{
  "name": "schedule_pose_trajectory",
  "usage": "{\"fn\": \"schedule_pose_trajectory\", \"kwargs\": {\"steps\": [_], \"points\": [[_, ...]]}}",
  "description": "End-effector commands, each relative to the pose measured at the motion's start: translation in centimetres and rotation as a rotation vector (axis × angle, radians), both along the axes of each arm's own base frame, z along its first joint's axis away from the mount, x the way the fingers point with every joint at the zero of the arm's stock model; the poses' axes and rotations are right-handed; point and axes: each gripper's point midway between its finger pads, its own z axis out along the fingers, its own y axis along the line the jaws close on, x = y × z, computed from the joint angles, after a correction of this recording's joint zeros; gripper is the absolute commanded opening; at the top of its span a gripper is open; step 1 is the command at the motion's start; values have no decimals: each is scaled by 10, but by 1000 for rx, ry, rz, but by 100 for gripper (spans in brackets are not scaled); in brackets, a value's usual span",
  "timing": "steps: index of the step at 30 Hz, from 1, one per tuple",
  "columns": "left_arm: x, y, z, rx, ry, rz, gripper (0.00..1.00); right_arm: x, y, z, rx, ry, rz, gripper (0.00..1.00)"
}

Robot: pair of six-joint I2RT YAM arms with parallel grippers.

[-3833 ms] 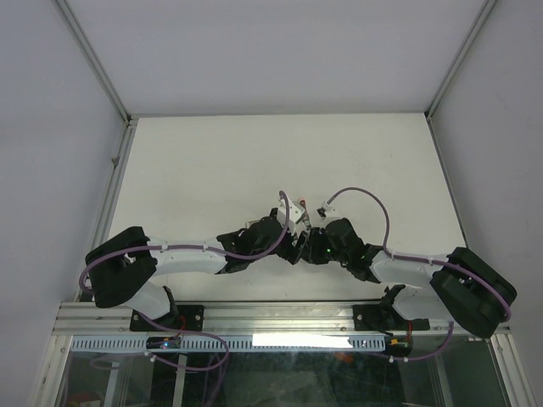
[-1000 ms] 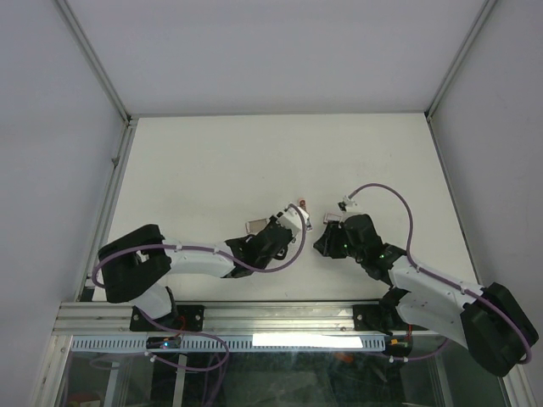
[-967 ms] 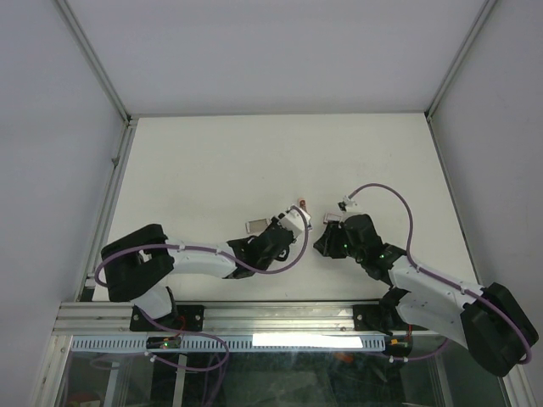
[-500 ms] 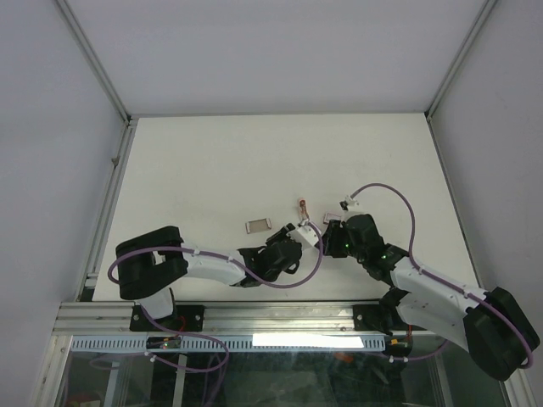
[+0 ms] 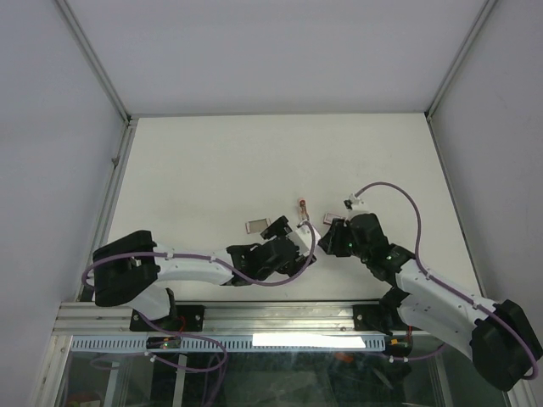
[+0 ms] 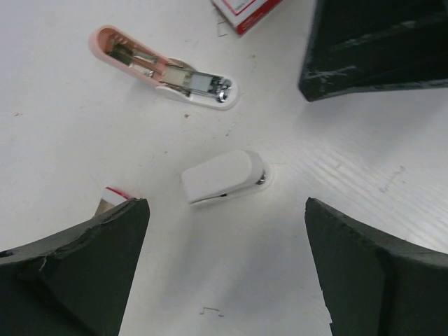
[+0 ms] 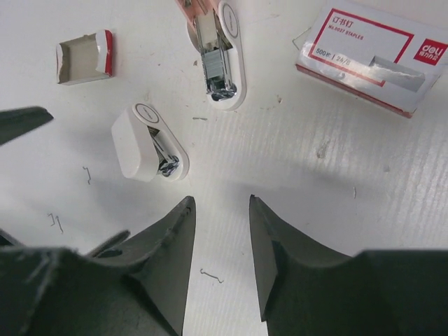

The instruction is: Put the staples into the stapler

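Note:
The pink and white stapler (image 7: 218, 43) lies opened on the table, with metal showing in its channel; it also shows in the left wrist view (image 6: 165, 68) and the top view (image 5: 303, 206). A white rounded piece with a metal clip (image 7: 145, 144) lies apart beside it. A small grey tray with a red end (image 7: 85, 57) lies to the left (image 5: 256, 225). My left gripper (image 6: 225, 227) is wide open and empty just near of the white piece (image 6: 222, 176). My right gripper (image 7: 221, 204) is open and empty, near of the stapler.
A red-and-white staple box (image 7: 369, 50) lies right of the stapler; its corner shows in the left wrist view (image 6: 242, 10). Loose single staples (image 7: 212, 276) are scattered on the white table (image 5: 212, 161). The two grippers are close together (image 5: 310, 237).
Both grippers have left the stapler, which now lies on the table. My left gripper has turned, uncovering the small tray. My right arm shifted slightly.

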Motion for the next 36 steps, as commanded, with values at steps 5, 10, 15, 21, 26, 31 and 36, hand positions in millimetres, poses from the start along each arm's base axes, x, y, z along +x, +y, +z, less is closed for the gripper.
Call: {"fn": "schedule_pose_trajectory", "kwargs": {"steps": [5, 10, 15, 21, 26, 31, 36], "points": [[-22, -27, 22, -173, 244, -203, 99, 18, 5, 48, 38, -95, -5, 42], [10, -30, 32, -305, 287, -240, 99, 19, 6, 50, 47, -91, 5, 43], [31, -37, 32, -359, 338, -287, 99, 18, 6, 51, 64, -86, 7, 44], [37, -35, 2, -333, 440, -286, 98, 17, 4, 53, 85, -87, 0, 45], [28, -40, -5, -349, 518, -314, 97, 17, 3, 53, 89, -85, -2, 46], [11, -31, -14, -348, 583, -321, 96, 18, 1, 51, 88, -84, -5, 46], [-12, -18, -28, -339, 638, -297, 94, 19, 0, 50, 91, -81, -9, 46]]}}
